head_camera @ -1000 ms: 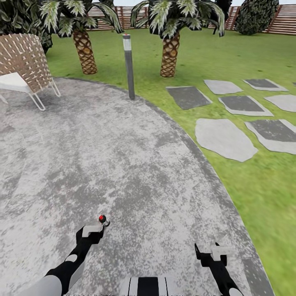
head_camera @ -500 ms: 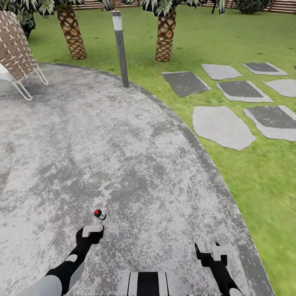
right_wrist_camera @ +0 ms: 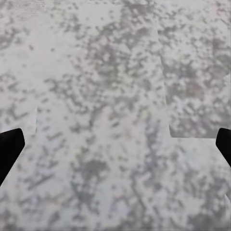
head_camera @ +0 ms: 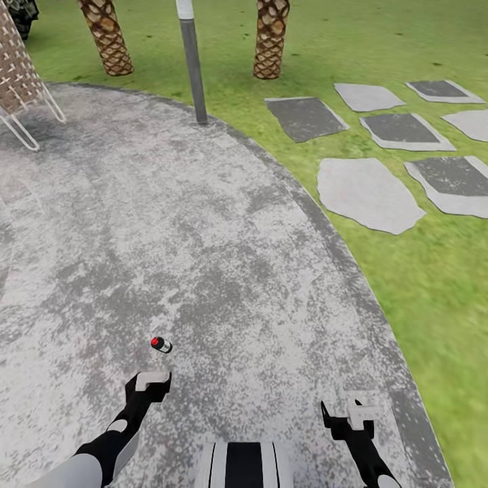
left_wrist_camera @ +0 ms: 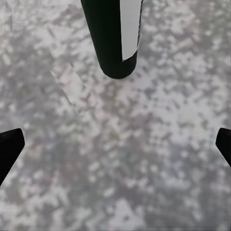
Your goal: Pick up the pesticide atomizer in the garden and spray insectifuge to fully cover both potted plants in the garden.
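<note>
I look down on the round grey mottled patio (head_camera: pixel 203 237) of the garden. A small black-and-white object with a red spot (head_camera: pixel 161 344) lies on the paving just ahead of my left gripper (head_camera: pixel 150 383); I cannot tell whether it is the atomizer. The left gripper (left_wrist_camera: pixel 115 149) is open over bare paving, just behind that same object. My right gripper (head_camera: pixel 359 412) hangs open and empty over the patio (right_wrist_camera: pixel 115 96). The potted plants are out of view.
A grey lamp post (head_camera: pixel 192 64) stands at the patio's far rim. Two palm trunks (head_camera: pixel 105 37) (head_camera: pixel 271 37) rise from the lawn (head_camera: pixel 420 291) behind it. A wicker chair (head_camera: pixel 17 74) sits far left. Flat stepping stones (head_camera: pixel 369 196) lie in the grass at right.
The whole view has tipped downward, so the fence and palm crowns have left the picture. The red-spotted object now sits slightly farther from my left gripper. Both grippers keep their place and stay open.
</note>
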### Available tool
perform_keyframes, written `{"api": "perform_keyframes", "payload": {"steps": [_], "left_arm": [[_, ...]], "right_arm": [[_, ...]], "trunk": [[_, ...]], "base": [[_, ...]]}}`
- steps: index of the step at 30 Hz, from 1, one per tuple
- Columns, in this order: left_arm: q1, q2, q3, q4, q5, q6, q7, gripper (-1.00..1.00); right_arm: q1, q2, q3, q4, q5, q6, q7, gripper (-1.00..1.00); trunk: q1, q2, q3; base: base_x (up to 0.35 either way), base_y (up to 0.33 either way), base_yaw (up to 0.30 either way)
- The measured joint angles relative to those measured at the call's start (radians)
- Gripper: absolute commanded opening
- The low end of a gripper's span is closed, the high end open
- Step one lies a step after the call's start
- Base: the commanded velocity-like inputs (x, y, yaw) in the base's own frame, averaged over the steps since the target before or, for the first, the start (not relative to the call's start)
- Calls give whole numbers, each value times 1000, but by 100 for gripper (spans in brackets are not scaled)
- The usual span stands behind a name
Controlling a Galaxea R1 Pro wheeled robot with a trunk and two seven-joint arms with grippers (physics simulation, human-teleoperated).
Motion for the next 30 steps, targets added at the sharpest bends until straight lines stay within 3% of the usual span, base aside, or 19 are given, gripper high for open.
{"api": "perform_keyframes", "payload": {"steps": [7, 13, 26, 30], "left_arm": [[28, 1, 0, -5, -2, -19, 0, 100], [39, 2, -1, 0, -2, -108, 0, 100], [40, 1, -1, 1, -2, -116, 0, 100], [33, 4, -6, -22, -9, -131, -2, 100]], "right_arm": [[0, 0, 0, 0, 0, 0, 0, 100], [0, 0, 0, 0, 0, 0, 0, 100], [0, 0, 0, 0, 1, 0, 1, 100], [-2, 23, 2, -3, 3, -4, -1, 100]], "trunk": [[0, 0, -1], [0, 0, -1], [0, 0, -1], [0, 0, -1]], "base": [[0, 0, 0], [16, 0, 0], [204, 0, 0], [0, 0, 0]]}}
